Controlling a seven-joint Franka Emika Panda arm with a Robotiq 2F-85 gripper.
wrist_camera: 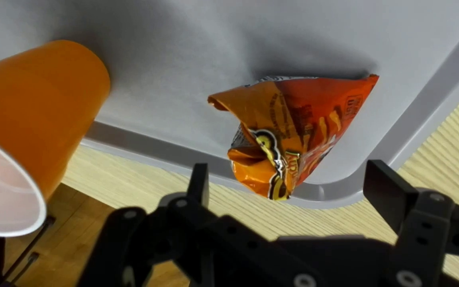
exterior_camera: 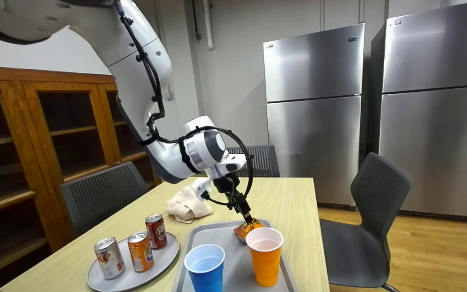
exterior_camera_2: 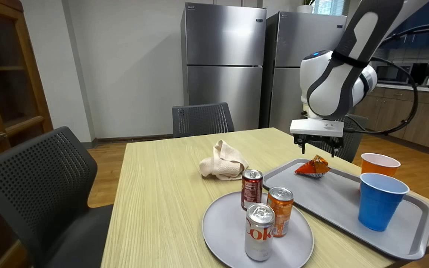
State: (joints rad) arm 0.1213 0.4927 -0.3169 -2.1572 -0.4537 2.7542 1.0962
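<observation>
Just below the claw (exterior_camera_2: 318,153) (released, spread wide) lies an orange snack bag (exterior_camera_2: 314,167)

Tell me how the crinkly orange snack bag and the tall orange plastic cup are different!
The crinkly orange snack bag has pictures and letters on it; the tall orange plastic cup is plain orange outside and white inside. The bag is low with pointy corners, while the cup stands upright and round. The bag is nearer the open black hand than the cup is. Both are orange and rest on the gray rectangular tray.
</observation>
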